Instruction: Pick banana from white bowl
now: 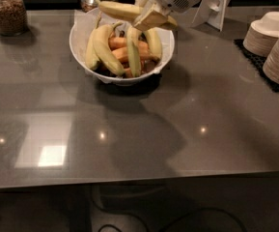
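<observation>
The long, curved pale-yellow banana (119,9) hangs nearly level above the large round white bowl (79,57), clamped in the end effector (151,17).

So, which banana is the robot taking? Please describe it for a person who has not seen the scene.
On the grey table stands a white bowl of fruit. Above it, the pincer holds one pale banana almost level. It alone is in the air; the other bananas lie in the bowl.

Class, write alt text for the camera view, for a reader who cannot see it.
The gripper holds a long banana above the white bowl of other bananas on a grey table; stacked bowls sit at right.
</observation>
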Robot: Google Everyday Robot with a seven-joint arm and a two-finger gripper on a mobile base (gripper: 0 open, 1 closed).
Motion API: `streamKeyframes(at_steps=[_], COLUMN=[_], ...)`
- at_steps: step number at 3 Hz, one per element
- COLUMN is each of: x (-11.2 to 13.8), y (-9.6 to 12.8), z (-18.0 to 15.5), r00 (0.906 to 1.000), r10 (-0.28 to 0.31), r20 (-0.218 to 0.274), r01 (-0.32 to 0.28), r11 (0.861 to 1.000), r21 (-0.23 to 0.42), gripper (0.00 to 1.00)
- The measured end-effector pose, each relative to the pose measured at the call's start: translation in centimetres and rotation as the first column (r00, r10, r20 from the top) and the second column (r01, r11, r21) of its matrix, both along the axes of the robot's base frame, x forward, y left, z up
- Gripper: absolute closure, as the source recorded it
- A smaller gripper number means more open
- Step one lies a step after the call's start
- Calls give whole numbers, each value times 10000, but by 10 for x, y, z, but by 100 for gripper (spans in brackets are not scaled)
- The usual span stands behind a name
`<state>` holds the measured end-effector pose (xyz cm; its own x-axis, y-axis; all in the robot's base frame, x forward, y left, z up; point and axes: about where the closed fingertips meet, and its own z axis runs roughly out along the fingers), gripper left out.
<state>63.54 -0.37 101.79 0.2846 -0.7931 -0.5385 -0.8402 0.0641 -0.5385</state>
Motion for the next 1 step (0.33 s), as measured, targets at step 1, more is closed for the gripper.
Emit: streamKeyframes(at_steps=[1], x=[-49], y=[-36], z=[1], r00=[9989], r10=[-294], r20=[-368], r01=[282], r11=[9990], r21=[-335], gripper=[100])
